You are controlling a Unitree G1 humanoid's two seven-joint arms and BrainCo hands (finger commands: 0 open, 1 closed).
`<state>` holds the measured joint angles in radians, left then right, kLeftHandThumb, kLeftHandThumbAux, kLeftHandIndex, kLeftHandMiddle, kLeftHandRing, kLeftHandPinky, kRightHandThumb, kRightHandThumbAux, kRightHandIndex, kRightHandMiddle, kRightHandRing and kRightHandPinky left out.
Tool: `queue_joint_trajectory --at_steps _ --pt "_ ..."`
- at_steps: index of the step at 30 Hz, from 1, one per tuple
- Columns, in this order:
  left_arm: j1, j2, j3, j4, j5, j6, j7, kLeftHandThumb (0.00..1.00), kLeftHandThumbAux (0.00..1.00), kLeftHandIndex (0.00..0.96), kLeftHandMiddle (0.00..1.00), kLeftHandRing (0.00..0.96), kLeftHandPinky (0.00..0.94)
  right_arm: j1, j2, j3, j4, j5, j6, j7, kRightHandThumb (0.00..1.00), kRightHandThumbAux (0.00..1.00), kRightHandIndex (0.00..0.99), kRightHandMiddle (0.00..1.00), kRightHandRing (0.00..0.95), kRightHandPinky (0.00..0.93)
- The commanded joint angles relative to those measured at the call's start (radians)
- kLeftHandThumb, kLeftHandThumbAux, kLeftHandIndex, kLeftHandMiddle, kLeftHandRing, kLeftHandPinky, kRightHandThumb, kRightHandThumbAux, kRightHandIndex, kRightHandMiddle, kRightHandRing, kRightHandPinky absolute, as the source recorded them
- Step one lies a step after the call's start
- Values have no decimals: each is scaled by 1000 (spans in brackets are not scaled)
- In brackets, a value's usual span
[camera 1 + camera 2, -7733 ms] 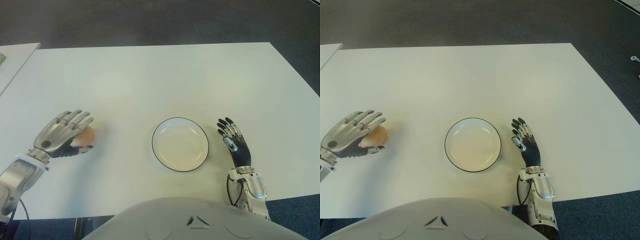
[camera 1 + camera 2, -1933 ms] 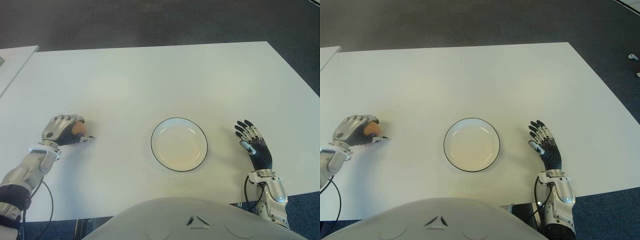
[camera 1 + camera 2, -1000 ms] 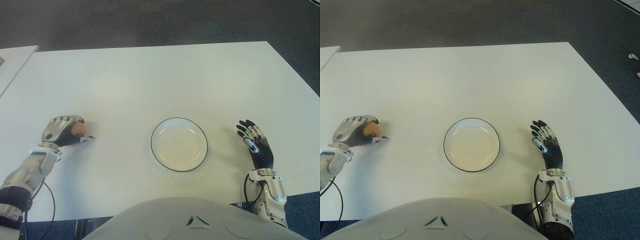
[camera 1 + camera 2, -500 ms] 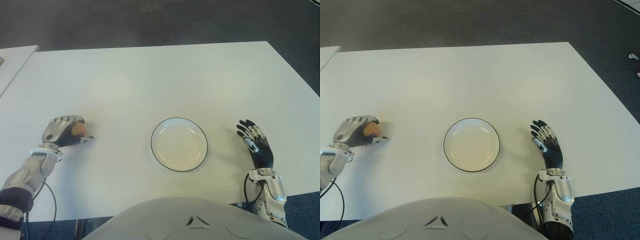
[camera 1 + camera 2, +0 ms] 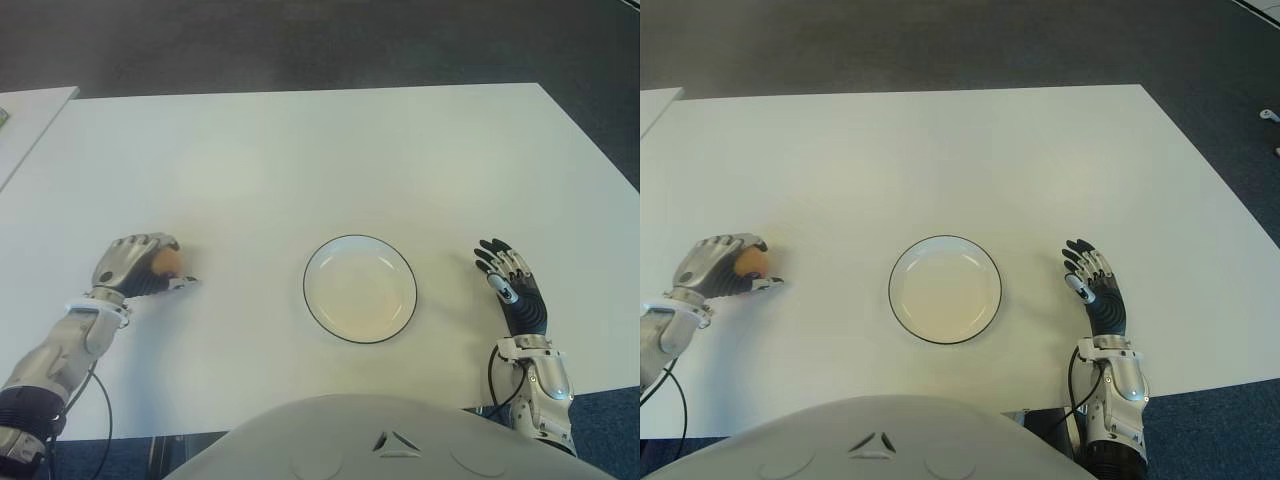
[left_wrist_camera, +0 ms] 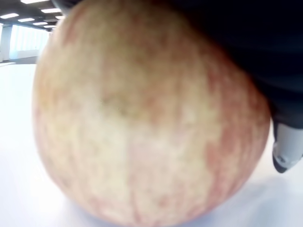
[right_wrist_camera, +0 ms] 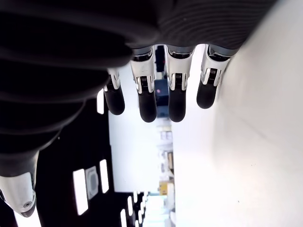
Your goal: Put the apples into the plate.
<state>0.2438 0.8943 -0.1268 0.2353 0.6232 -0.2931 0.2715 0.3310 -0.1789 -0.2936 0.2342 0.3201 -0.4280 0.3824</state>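
Fingers (image 5: 140,250) curled around apple (image 5: 167,262).

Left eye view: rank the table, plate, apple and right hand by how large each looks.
1. table
2. plate
3. right hand
4. apple, mostly hidden under the left hand, so its full size is unsure.

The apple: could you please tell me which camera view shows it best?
The left wrist view: the apple fills it, streaked skin plain. In both eye views the left robot hand is curled over it, leaving a sliver. The right wrist view shows none.
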Motion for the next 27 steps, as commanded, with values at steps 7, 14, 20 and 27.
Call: queue_joint_trajectory --at_steps 7,14,20,27 --pt "63 18 126 -285 -2 26 -132 849 671 394 534 826 781 4 10 15 61 -24 27 -7 282 562 142 185 146 131" --pt "77 25 241 -479 -33 30 -249 851 670 397 538 842 787 17 12 21 54 -52 9 -23 274 564 134 180 124 115" --pt "57 25 319 -594 -57 43 -365 853 668 400 539 850 785 -2 28 21 87 -39 -24 -14 279 576 135 187 129 129" --pt "49 26 372 -653 -71 18 -452 854 668 401 537 853 779 4 32 29 92 -44 -12 -19 266 579 138 183 125 118"
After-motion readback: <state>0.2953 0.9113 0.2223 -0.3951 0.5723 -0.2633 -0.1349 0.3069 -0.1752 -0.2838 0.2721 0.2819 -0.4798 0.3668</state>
